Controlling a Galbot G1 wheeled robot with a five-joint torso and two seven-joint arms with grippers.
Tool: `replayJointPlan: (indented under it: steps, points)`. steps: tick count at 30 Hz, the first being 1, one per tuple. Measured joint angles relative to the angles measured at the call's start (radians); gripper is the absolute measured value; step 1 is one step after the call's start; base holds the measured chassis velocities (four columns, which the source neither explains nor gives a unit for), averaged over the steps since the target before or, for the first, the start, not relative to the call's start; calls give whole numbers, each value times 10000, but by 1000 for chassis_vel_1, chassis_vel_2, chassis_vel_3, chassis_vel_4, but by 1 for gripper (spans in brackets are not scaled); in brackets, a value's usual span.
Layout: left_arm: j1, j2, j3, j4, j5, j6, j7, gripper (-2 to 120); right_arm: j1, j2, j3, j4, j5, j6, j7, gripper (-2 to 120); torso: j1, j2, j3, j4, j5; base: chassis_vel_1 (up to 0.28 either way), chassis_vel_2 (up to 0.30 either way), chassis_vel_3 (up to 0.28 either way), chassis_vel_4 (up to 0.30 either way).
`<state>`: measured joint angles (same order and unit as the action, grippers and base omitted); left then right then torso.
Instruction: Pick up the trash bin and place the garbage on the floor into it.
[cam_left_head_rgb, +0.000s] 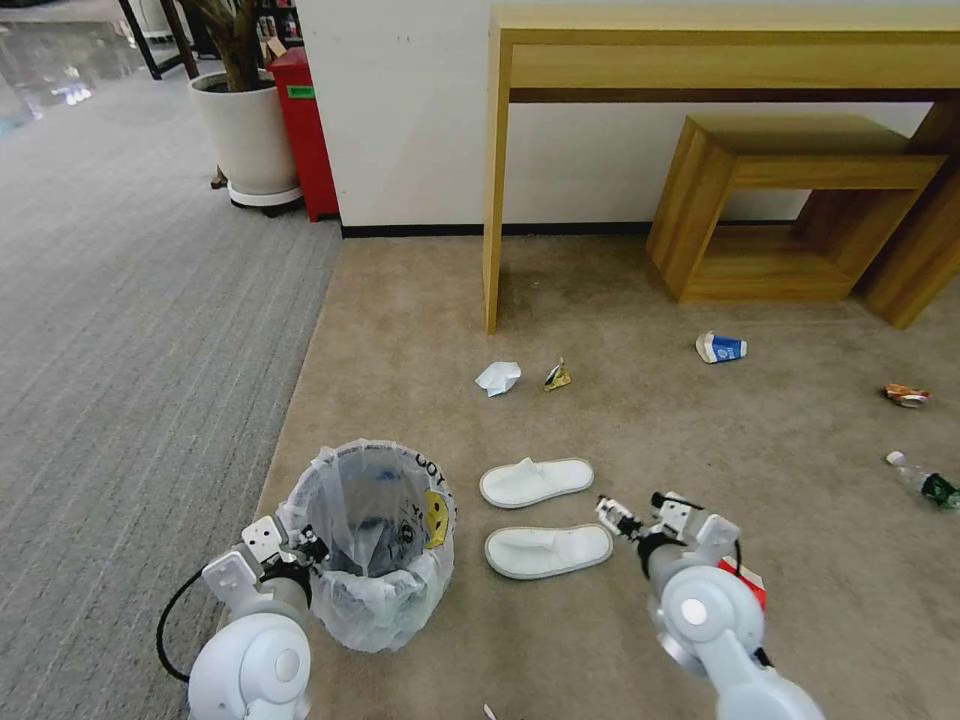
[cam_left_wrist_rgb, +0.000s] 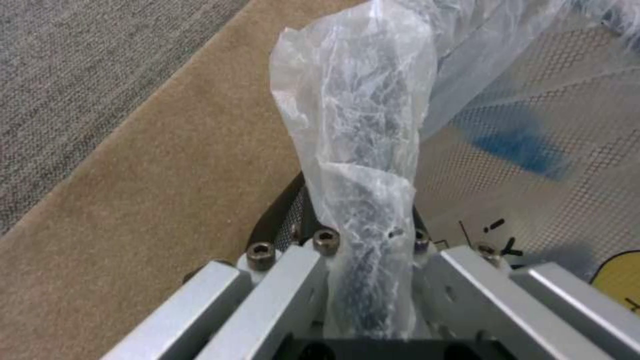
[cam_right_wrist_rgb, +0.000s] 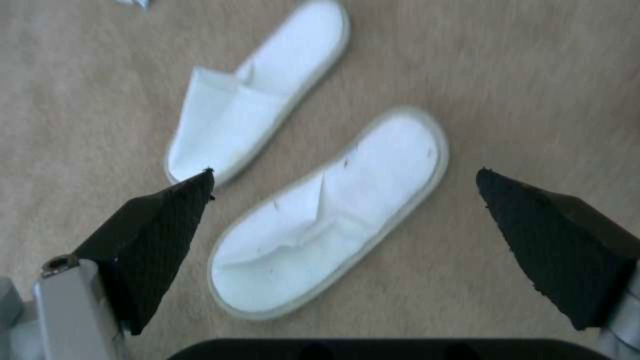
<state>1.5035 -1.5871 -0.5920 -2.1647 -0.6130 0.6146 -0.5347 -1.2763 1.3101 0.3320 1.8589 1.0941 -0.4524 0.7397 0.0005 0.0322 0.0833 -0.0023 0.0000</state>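
Trash bin (cam_left_head_rgb: 375, 560): on beige floor (cam_left_head_rgb: 420, 330), near the grey carpet (cam_left_head_rgb: 130, 330) edge, clear liner bunched over rim.
Left gripper (cam_left_head_rgb: 300, 550): clamped on bin rim and liner, near side.
Right gripper (cam_left_head_rgb: 640, 515): fingers spread wide, hovering above near slipper (cam_right_wrist_rgb: 327, 220).
Far slipper (cam_right_wrist_rgb: 257, 95): just beside it.
Other litter: tissue (cam_left_head_rgb: 498, 377), paper cup (cam_left_head_rgb: 720, 347), bottle (cam_left_head_rgb: 925, 480), scattered farther out.

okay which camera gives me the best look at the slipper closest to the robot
The right wrist view: the nearer slipper lies whole, directly below the open right gripper. The head view shows the same slipper smaller, beside the trash bin. The left wrist view looks at the bin's bag instead.
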Motion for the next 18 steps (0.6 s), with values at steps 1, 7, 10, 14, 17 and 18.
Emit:
replayJointPlan:
  steps: [1,7,10,14,17,18]
  points:
    - [5,-5,-19,1,3,-3,0,1,63,86,-37,-134,49,17,65,100,0,1,0,0,-1,0,0,0,0]
    - [63,-1,-122,-28,-17,-17,1,1,644,769,-161,-1255,60,338,36,100,0,0,0,0,-1,0,0,0,0]
    - [82,0,-138,-52,-23,-17,1,1,832,1034,-248,-1619,49,421,-19,100,0,1,0,0,-1,0,0,0,0]
    - [103,-1,-193,-99,-35,-18,2,1,979,1360,-358,-2079,9,523,-118,100,0,1,0,0,-1,0,0,0,0]
    - [130,-9,-215,-131,-39,-21,1,1,1071,1559,-420,-2588,-88,669,-199,100,0,0,0,0,-1,0,0,0,0]
    - [140,-11,-221,-140,-40,-24,1,1,1079,1599,-449,-2731,-155,729,-271,100,0,1,0,0,-1,0,0,0,0]
